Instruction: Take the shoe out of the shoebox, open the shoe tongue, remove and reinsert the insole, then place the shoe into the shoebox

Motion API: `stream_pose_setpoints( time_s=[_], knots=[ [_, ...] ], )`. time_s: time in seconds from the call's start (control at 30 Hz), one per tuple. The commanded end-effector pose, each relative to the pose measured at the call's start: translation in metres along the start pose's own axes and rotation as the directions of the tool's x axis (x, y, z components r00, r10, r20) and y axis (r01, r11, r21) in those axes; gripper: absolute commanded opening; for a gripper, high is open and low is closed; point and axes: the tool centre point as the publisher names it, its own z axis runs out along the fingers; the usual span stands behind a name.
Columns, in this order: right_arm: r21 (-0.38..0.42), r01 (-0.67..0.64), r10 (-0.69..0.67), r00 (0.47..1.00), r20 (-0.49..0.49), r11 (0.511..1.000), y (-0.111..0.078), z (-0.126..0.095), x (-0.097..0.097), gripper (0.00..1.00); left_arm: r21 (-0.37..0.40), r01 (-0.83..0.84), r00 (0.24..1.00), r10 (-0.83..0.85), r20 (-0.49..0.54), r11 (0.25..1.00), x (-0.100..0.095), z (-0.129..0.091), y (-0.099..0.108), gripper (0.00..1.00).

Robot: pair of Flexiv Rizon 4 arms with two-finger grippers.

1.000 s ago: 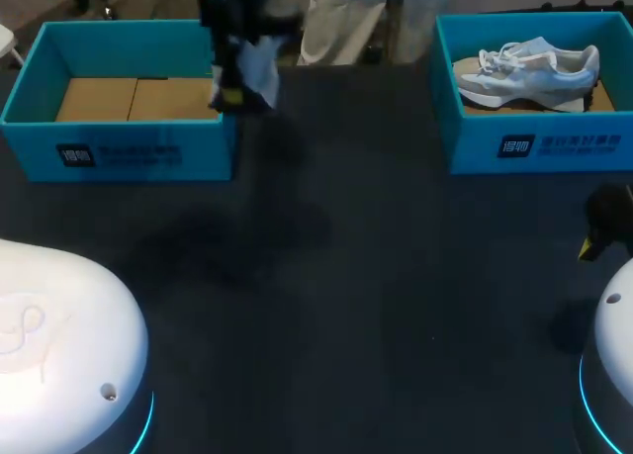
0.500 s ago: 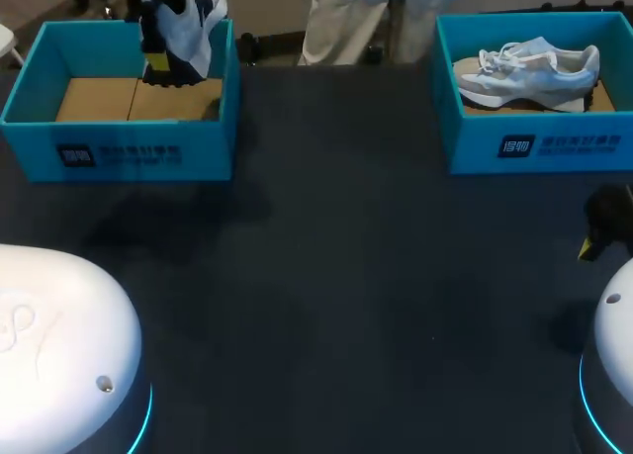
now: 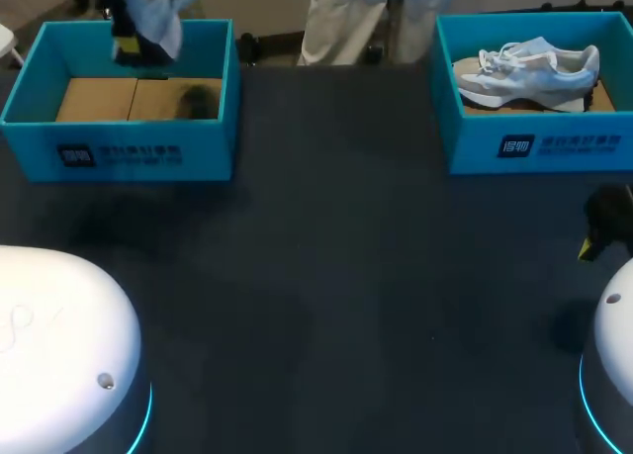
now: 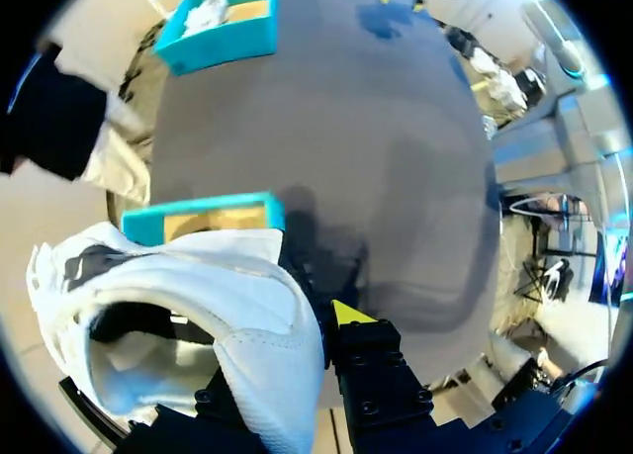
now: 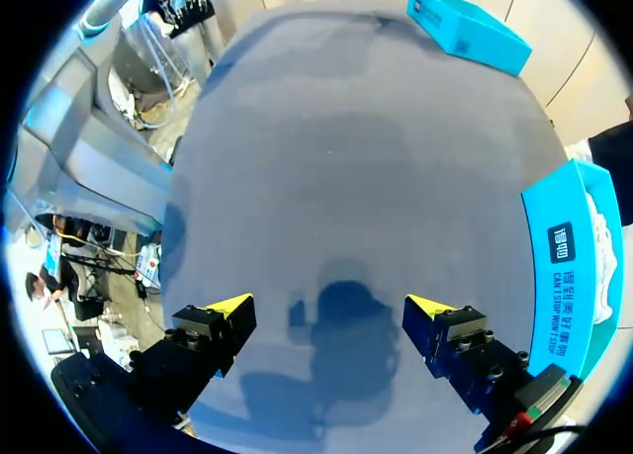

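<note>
A: What is the robot working on?

B: A dark, matte table [image 3: 326, 276]. Two teal boxes stand along its far edge, the left shoebox [image 3: 119, 155] near the far left corner and the right shoebox [image 3: 539, 145] near the far right, well apart. The arms' white rounded bases [image 3: 59, 335] fill the two near corners.

A: And the shoe?

B: The shoe [image 3: 158, 11], a white one, is in the air over the far wall of the left shoebox, carried by the left gripper [image 3: 131, 46]. In the left wrist view one yellow-tipped finger presses the shoe's side and the shoe hides the other finger. It hangs in that grip with its opening turned toward the camera. Below it the box shows its brown cardboard floor [image 3: 99, 100], with a dark shadow at one end.

A: What is the other arm holding?

B: Nothing. The right gripper [image 5: 328, 306] hangs low over the table near the right edge, in front of the right shoebox, with its fingers spread wide and only its shadow between them. A second shoe [image 3: 529, 66], pale grey and white, lies on its side in that box.

A: Where is there room to move?

B: A broad stretch of dark surface lies between the boxes and runs down to the bases. Space is tight at the right edge, where the gripper sits between box and base.
</note>
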Motion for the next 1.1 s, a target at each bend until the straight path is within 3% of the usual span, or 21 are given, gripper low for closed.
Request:
stream_pose_setpoints(
  time_s=[0.03, 0.3, 0.5, 0.63, 0.97, 1.07, 1.1],
  knots=[
    [0.001, 0.001, -0.001, 1.000, 0.003, 1.000, 0.000, 0.000, 0.001, 1.00, 0.010, 0.041, 0.999, -0.041, -0.017, 0.999, -0.029, 0.001, 0.040, 0.00],
    [0.001, 0.001, -0.001, 1.000, 0.003, 1.000, 0.000, 0.000, 0.001, 1.00, 0.002, -0.044, 0.997, 0.044, -0.062, 0.999, -0.051, 0.010, 0.078, 0.00],
    [0.001, 0.001, -0.001, 1.000, 0.003, 1.000, 0.000, 0.000, 0.001, 1.00, 0.051, -0.231, 0.966, 0.235, -0.107, 0.972, -0.066, 0.017, 0.106, 0.00],
    [0.001, 0.001, -0.001, 1.000, 0.003, 1.000, 0.000, 0.000, 0.001, 1.00, 0.044, -0.339, 0.932, 0.342, -0.117, 0.940, -0.076, 0.021, 0.120, 0.00],
    [0.001, 0.001, -0.001, 1.000, 0.003, 1.000, 0.000, 0.000, 0.001, 1.00, -0.058, -0.620, 0.783, 0.612, -0.115, 0.782, -0.089, 0.016, 0.151, 0.00],
    [0.001, 0.001, -0.001, 1.000, 0.003, 1.000, 0.000, 0.000, 0.001, 1.00, -0.085, -0.792, 0.610, 0.775, -0.164, 0.605, -0.082, 0.016, 0.160, 0.00],
    [0.001, 0.001, -0.001, 1.000, 0.003, 1.000, 0.000, 0.000, 0.001, 1.00, -0.092, -0.799, 0.600, 0.781, -0.172, 0.594, -0.083, 0.018, 0.163, 0.00]
  ],
)
